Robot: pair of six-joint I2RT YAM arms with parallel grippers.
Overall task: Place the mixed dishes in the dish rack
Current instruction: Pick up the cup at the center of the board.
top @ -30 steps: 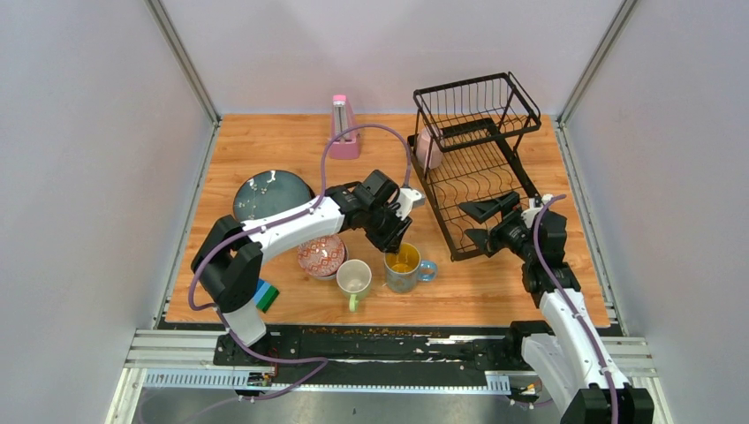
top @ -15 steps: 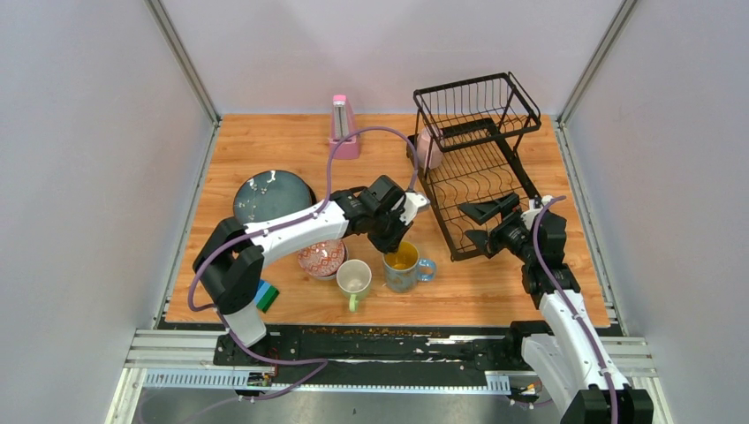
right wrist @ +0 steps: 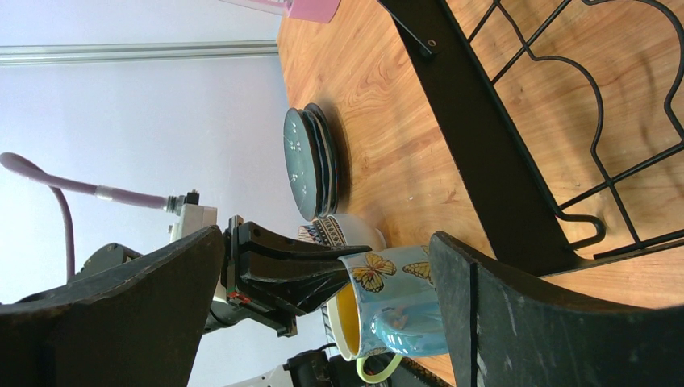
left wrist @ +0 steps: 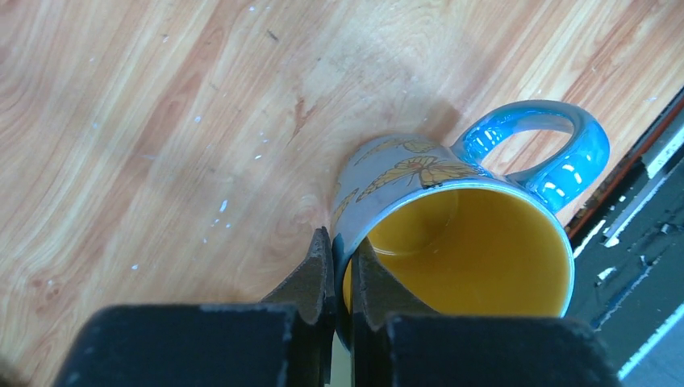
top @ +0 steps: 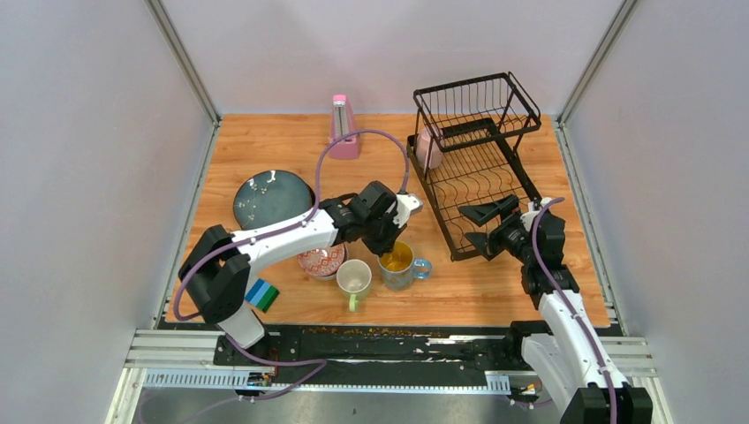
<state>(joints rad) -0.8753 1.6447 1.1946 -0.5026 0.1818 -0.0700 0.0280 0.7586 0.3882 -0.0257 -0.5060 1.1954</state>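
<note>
Newly closed, left end effector [left wrist: 340,242] pinches grey mug [left wrist: 403,173] over wooden table [top: 265,146]; right end effector [top: 465,223] wide.

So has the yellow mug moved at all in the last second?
Yes, slightly. The yellow mug has shifted left, narrowing its gap to the green mug, with the left end effector shut on its rim.

Table [left wrist: 145,121]: wood grain, matt, lightly flecked. Mug [left wrist: 460,250]: glazed ceramic, glossy, with bright reflections on the handle. Left gripper fingers [left wrist: 313,278] at the mug rim: matt black, plastic-like. Rack [right wrist: 492,161] beside the mug: black coated metal wire, smooth.
</note>
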